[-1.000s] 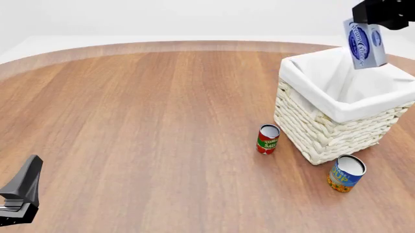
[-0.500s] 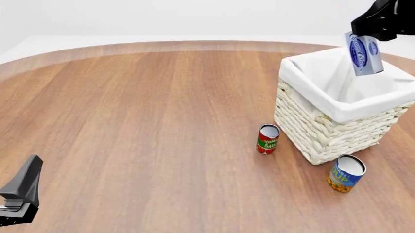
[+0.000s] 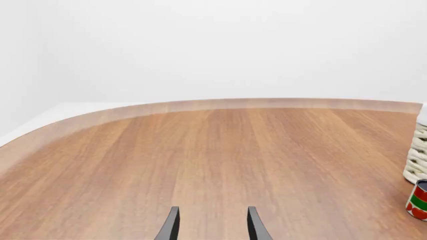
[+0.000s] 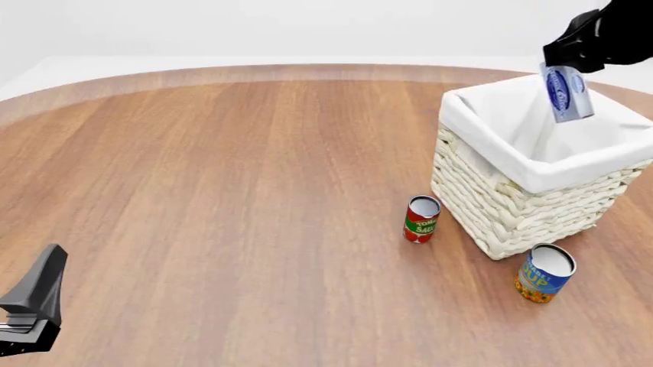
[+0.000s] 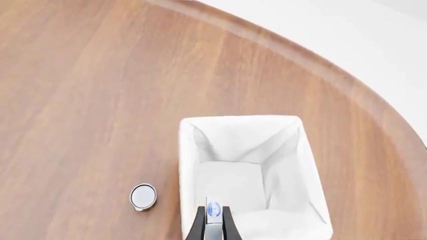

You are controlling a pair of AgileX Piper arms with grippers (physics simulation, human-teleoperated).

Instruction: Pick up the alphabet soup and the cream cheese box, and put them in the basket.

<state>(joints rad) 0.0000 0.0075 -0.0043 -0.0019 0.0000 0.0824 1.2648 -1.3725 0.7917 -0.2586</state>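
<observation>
The cream cheese box (image 4: pixel 564 93), pale blue and white, hangs upright over the open basket (image 4: pixel 521 210), and my right gripper (image 4: pixel 562 74) is shut on its upper end. In the right wrist view the box (image 5: pixel 213 210) sits between the fingers (image 5: pixel 198 226), straight above the white-lined basket (image 5: pixel 240 120). Beside the basket's near corner the alphabet soup (image 4: pixel 544 273) stands upright on the table. My left gripper (image 4: pixel 30 306) rests low at the near left, far from everything. The left wrist view shows this gripper (image 3: pixel 212 227) open and empty.
A red-and-green tomato sauce can (image 4: pixel 420 219) stands just left of the basket; it also shows at the edge of the left wrist view (image 3: pixel 419 200). A can top (image 5: pixel 143 196) shows beside the basket from above; which can it is I cannot tell.
My right gripper has come down and a little left with the cream cheese box, which now hangs lower over the basket's opening. The left arm and both cans have not moved.
</observation>
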